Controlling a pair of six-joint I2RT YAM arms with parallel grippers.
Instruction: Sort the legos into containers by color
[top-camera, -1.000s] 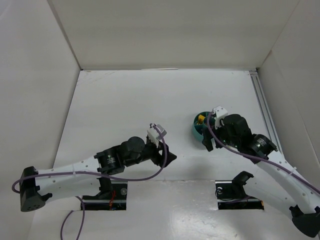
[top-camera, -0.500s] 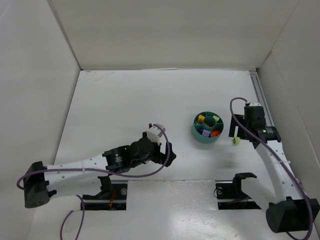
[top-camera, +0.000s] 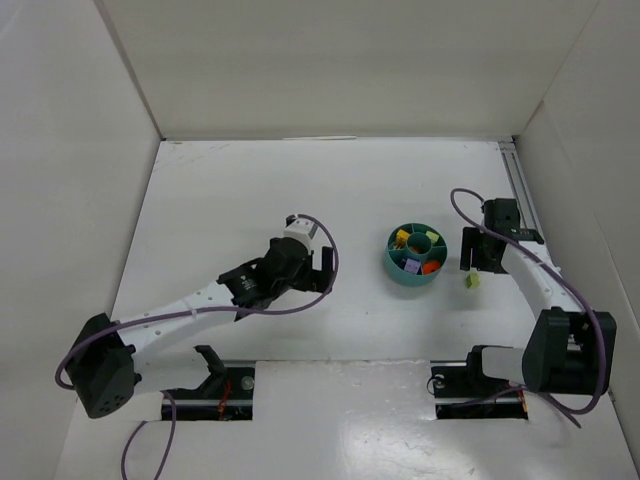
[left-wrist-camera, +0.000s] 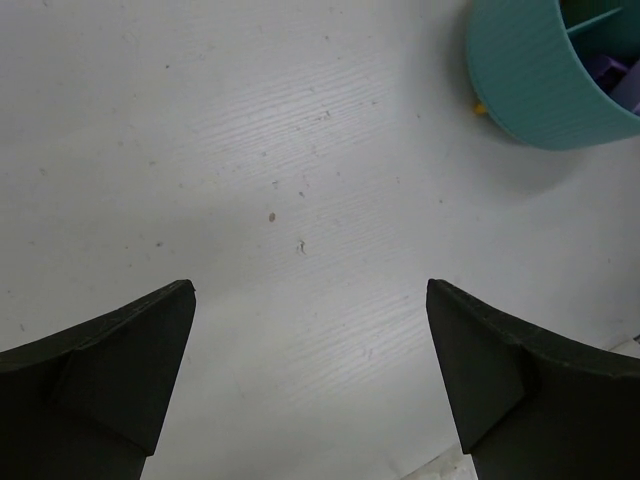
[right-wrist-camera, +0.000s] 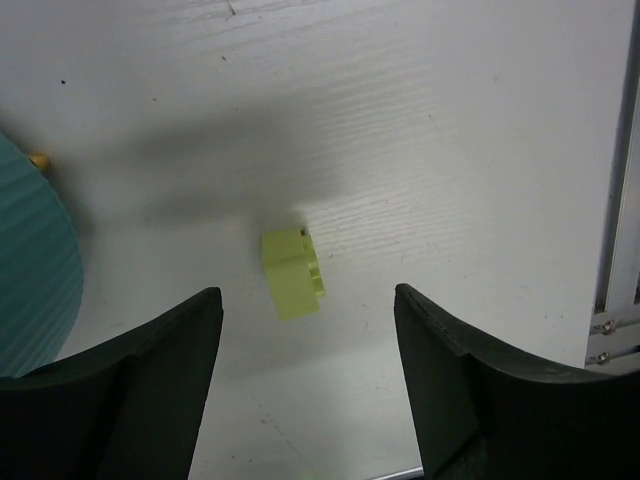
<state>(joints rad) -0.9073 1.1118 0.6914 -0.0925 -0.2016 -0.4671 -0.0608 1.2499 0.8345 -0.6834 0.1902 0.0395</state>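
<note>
The lime green lego (right-wrist-camera: 292, 272) lies alone on the table (top-camera: 250, 190) just right of the teal bowl (top-camera: 392, 265), whose compartments already hold yellow, purple, orange and green pieces, so we judge it among the last bricks to sort. The right gripper (top-camera: 478, 262), over the bowl a second ago, has swung out and now hangs above this brick, jaws apart and nothing held, placed, we think, to pick it up. The left gripper (left-wrist-camera: 310, 290) has spread wide, empty, and moved lower.
</note>
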